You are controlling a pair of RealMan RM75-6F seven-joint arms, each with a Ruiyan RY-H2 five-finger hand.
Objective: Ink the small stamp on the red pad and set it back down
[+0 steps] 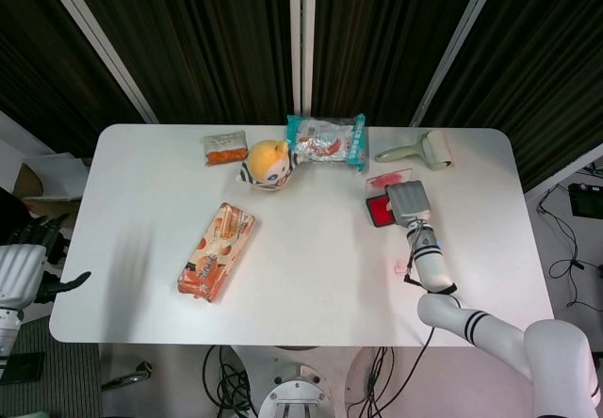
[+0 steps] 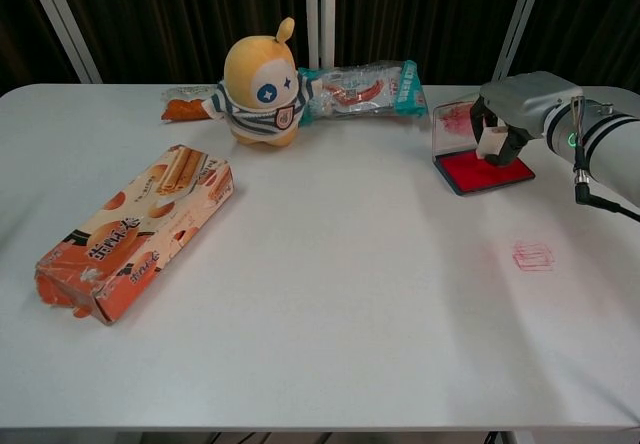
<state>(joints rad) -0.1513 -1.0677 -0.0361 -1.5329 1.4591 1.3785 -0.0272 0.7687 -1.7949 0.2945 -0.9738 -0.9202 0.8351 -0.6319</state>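
The small stamp (image 2: 491, 142) is gripped by the right hand (image 2: 512, 114) and pressed on the open red ink pad (image 2: 485, 172), far right on the table (image 2: 330, 294). Inking appears underway; setting it down remains.

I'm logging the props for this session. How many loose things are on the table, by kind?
Snack packs: 3: biscuit box, clear wrapped pack, small orange packet
Plush toy: 1
Red ink pad: 1
Small stamp, held by the right hand: 1
Lint roller: 1
Total: 7
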